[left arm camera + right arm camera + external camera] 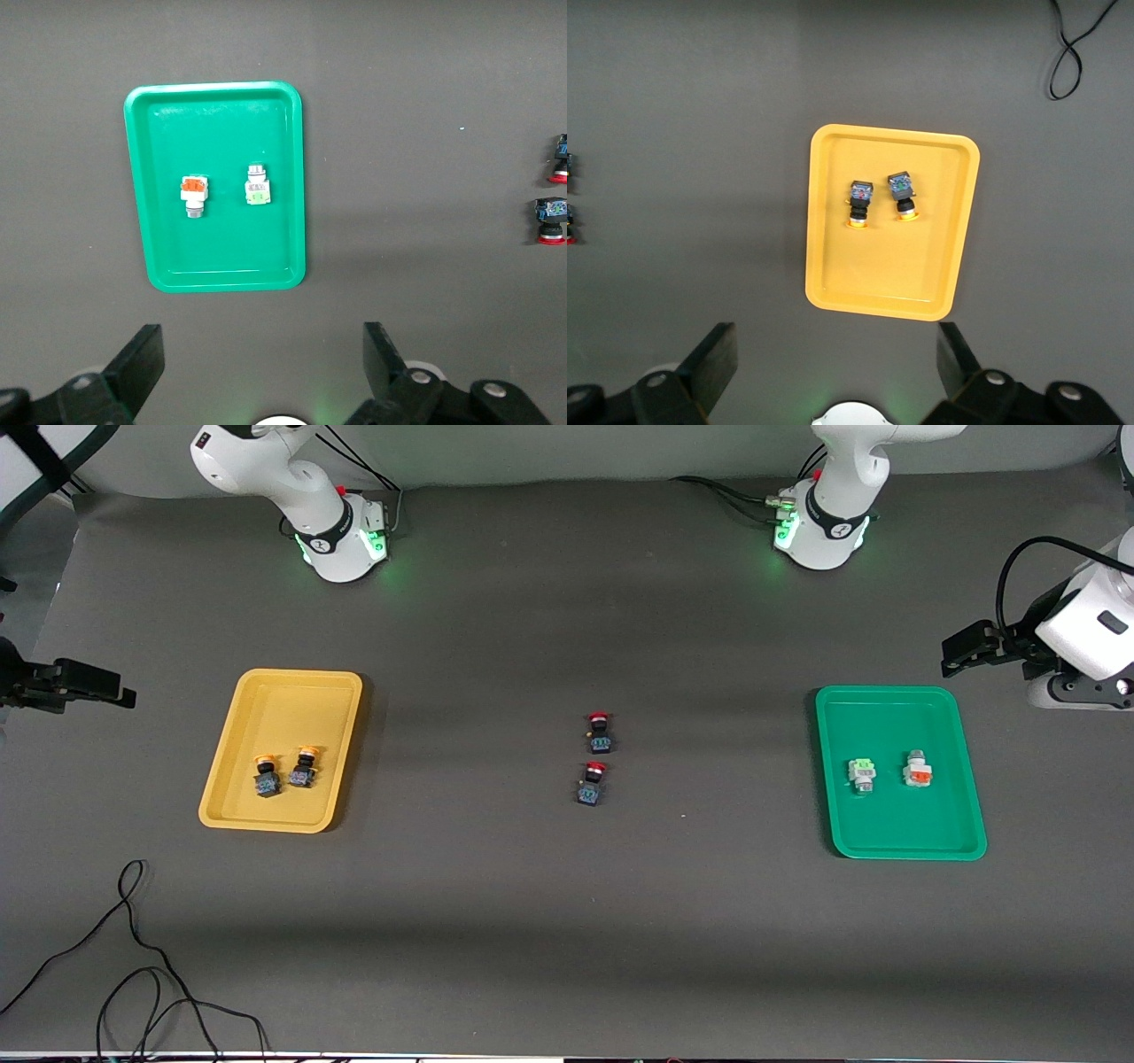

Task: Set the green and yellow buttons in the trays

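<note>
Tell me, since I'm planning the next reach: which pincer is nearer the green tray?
Left. The left pincer, open, hovers beside the green plastic tray; the right pincer hovers beside the yellow plastic tray.

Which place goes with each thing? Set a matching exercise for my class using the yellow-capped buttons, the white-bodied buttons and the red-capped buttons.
Things:
1. yellow-capped buttons
2. white-bodied buttons
3. red-capped buttons

Places:
A. on the bare table, mid-table
B. in the yellow tray
C. in the green tray

Pairs: 1-B, 2-C, 3-A
</note>
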{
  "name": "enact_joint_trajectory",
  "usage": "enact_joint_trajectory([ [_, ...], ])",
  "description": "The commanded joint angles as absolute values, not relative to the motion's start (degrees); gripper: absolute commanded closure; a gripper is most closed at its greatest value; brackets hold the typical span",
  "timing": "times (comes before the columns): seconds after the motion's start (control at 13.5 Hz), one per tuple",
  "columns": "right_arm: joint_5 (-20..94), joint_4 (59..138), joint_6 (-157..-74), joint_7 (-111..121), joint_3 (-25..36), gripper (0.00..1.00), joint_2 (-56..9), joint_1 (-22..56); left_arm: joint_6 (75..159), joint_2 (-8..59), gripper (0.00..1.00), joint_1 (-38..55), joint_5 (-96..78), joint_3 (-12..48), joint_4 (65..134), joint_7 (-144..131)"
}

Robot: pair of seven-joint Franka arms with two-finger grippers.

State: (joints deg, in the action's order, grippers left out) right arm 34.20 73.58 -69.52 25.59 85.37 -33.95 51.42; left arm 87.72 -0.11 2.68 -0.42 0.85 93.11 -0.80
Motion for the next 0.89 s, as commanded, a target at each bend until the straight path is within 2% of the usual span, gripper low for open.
enact_joint_trajectory([
  [0.0, 28.1, 70.4, -68.9, 23.8, 77.1, 0.0, -28.5, 47.0, 86.6, -1.0, 0.0, 3.2, -0.9, 0.3, 92.7, -0.1],
  [0.37, 15.6, 68.6, -69.2, 12.3, 50.8, 0.0, -19.5, 32.9, 86.7, -1.0, 0.0, 3.2, -1.5, 0.2, 92.7, -0.1],
  [0.67, 7.0, 68.8, -69.7, 6.3, 27.1, 0.0, -15.3, 17.7, 86.7, -1.0, 0.0, 3.2, -1.5, 0.2, 92.7, -0.1],
  [0.74, 5.1, 69.0, -69.7, 4.7, 23.7, 0.0, -14.8, 16.3, 86.7, -1.0, 0.0, 3.2, -1.5, 0.2, 92.7, -0.1],
  [0.82, 3.9, 69.0, -69.7, 4.0, 22.9, 0.0, -14.7, 16.3, 86.7, -0.9, 0.0, 3.2, -1.5, 0.2, 92.7, -0.1],
])
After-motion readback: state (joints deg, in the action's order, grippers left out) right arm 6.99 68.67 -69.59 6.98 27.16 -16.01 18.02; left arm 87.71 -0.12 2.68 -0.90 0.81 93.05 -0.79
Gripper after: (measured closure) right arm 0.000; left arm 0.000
